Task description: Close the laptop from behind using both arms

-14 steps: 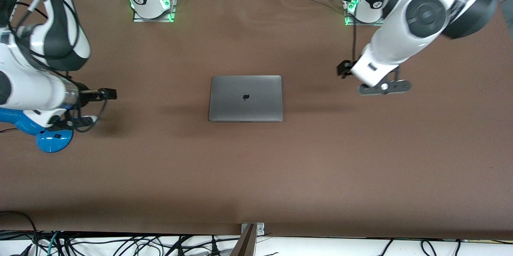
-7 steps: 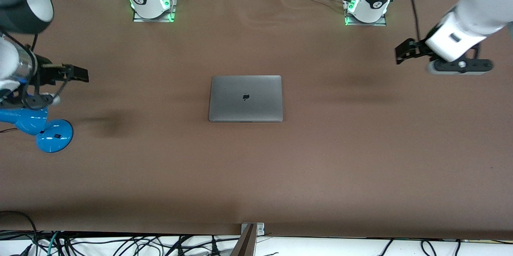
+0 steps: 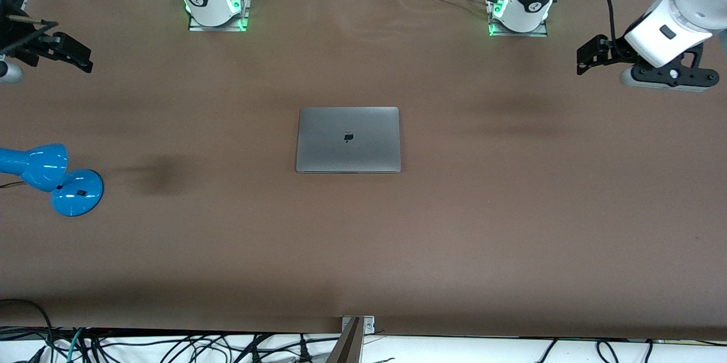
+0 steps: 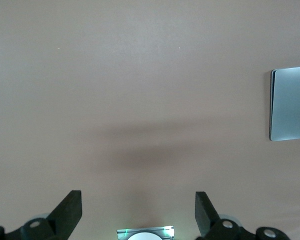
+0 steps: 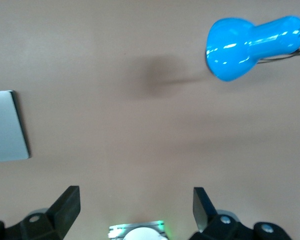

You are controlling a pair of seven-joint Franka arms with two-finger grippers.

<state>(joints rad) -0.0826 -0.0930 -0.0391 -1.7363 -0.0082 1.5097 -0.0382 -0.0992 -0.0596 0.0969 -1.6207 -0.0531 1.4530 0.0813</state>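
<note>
The space-grey laptop (image 3: 348, 139) lies shut and flat in the middle of the brown table (image 3: 397, 226), lid up with its dark apple logo showing. Its edge shows in the left wrist view (image 4: 289, 103) and in the right wrist view (image 5: 7, 125). My left gripper (image 3: 590, 54) is up in the air over the left arm's end of the table, open and empty. My right gripper (image 3: 71, 53) is up over the right arm's end of the table, open and empty. Both are well apart from the laptop.
A blue desk lamp (image 3: 51, 178) stands near the right arm's end of the table, and its head shows in the right wrist view (image 5: 252, 47). The arm bases (image 3: 213, 2) (image 3: 519, 8) stand along the table's edge farthest from the front camera.
Both arms have drawn away from the laptop and up, each toward its own end of the table. The laptop has not moved.
</note>
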